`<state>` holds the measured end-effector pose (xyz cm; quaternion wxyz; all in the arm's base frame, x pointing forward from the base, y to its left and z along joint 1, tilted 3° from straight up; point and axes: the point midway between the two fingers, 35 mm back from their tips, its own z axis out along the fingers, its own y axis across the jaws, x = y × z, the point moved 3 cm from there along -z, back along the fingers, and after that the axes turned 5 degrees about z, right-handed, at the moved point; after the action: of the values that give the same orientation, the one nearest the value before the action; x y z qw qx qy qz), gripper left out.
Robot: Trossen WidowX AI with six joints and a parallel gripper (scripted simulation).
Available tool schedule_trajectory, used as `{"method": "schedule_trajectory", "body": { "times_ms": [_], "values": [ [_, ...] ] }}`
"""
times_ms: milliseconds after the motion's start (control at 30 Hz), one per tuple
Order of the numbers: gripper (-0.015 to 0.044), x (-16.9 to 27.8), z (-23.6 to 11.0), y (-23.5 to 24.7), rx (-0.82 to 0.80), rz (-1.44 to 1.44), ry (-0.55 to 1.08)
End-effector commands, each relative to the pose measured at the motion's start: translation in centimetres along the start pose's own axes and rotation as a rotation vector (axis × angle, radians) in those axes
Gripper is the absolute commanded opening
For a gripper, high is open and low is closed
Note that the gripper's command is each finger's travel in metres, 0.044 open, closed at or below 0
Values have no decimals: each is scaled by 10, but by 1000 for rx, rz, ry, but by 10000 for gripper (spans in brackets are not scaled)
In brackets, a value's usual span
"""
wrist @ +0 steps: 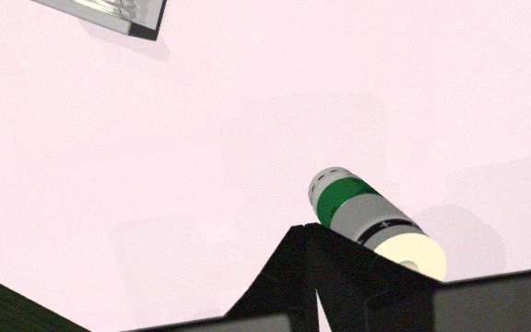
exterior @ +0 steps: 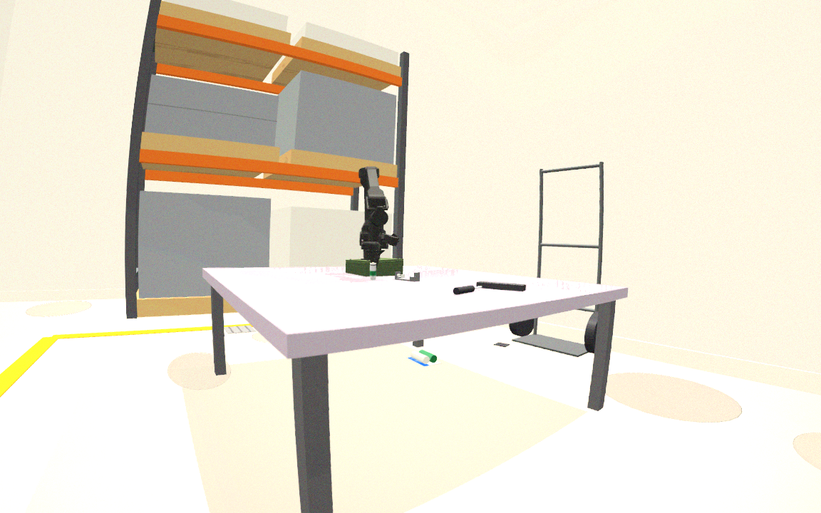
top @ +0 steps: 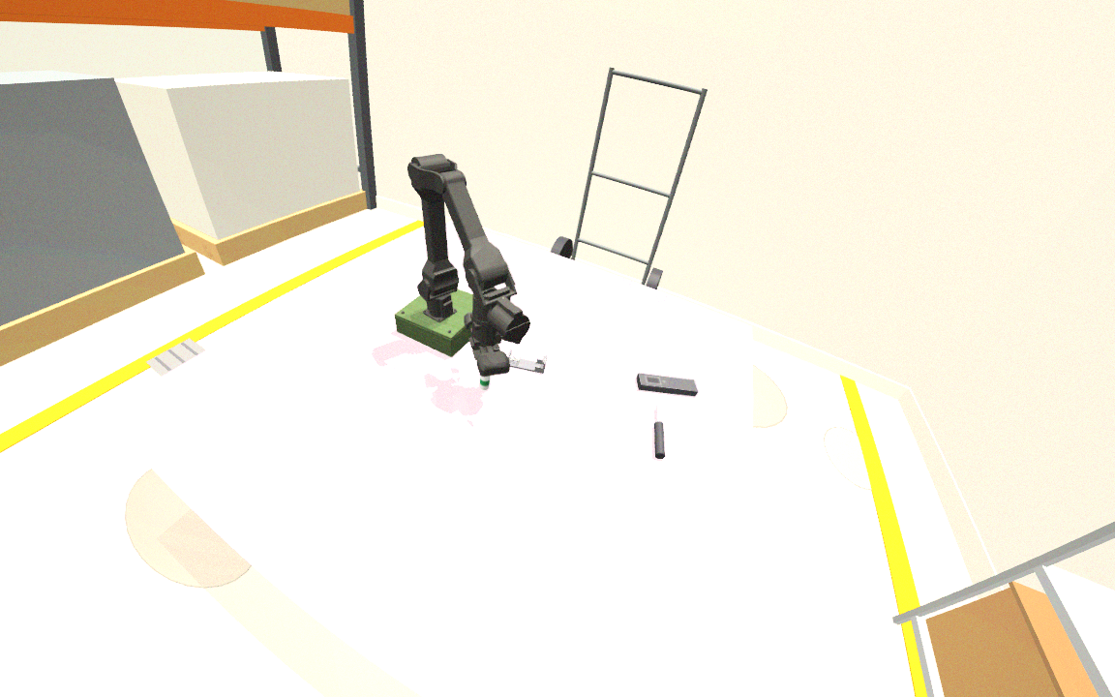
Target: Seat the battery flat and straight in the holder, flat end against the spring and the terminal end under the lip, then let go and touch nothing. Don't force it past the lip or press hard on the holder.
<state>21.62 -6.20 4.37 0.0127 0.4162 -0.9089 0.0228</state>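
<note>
The battery [top: 484,381] [exterior: 373,271] [wrist: 376,211], white and grey with a green band, stands upright on the table, terminal end up. The holder [top: 528,365] [exterior: 408,276] [wrist: 109,23] lies on the table just to its right in the top and exterior views; the wrist view shows only one end, with the spring coils, at the top left. No battery is in the holder. My gripper [wrist: 305,237] is shut and empty, pointing down close beside the battery. Its fingers cover part of the battery's side in the wrist view. Whether they touch it I cannot tell.
The arm stands on a green base block [top: 434,327] [exterior: 357,267] behind the battery. A flat black device [top: 666,383] [exterior: 501,286] and a black-handled screwdriver [top: 658,439] [exterior: 464,289] lie farther right on the table. A hand truck and loaded racking stand beyond the table.
</note>
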Motion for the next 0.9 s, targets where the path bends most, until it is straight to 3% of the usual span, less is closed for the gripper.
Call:
{"method": "schedule_trajectory", "body": {
  "times_ms": [0,700,867],
  "values": [
    [0,0,0,-8,6,0,4],
    [0,-1,1,-41,9,1,4],
    [0,-3,-26,-41,6,1,1]
  ]
}}
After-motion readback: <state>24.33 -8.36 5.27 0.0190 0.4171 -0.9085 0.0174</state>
